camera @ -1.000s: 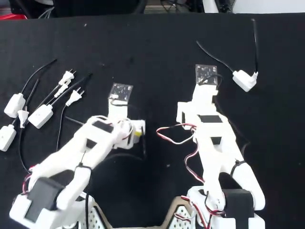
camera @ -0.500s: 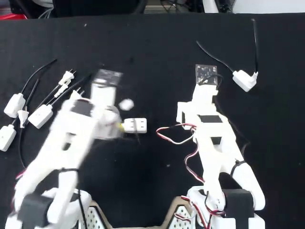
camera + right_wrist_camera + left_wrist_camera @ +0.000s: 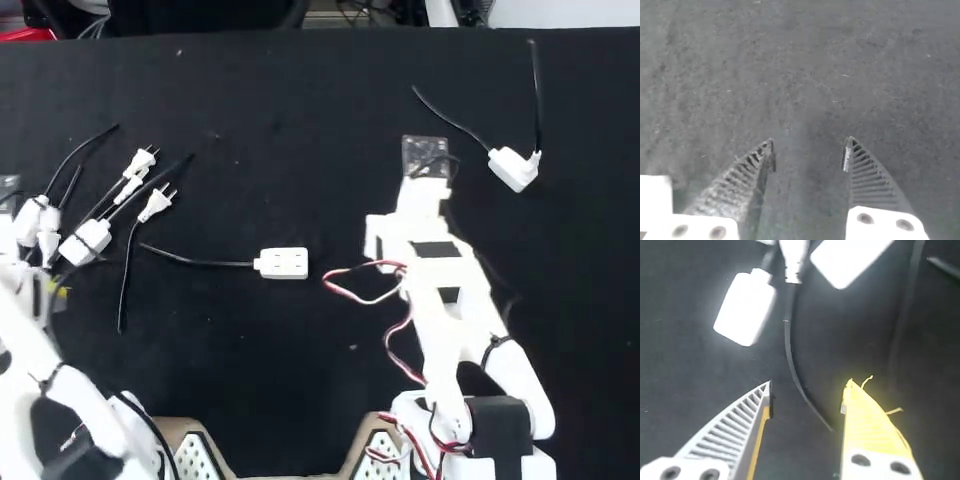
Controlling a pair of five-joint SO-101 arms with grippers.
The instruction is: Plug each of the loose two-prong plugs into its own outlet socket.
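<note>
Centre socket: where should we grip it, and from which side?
Grip the socket across its two long sides, coming straight down. It lies flat with its long axis across the table, and its cable leaves the end toward the plugs.

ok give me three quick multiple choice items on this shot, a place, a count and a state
1. Where does the white outlet block lie?
A) held up in the air
B) flat on the table, near its middle
C) hanging off the edge

2. How many loose white plugs lie at the left?
A) one
B) three
C) six

3. The right gripper is:
A) open over bare table
B) shut on a plug
C) shut, empty

1 B: it rests on the black table.
2 B: three pronged plugs lie side by side.
3 A: its jaws stand apart, nothing between.
</note>
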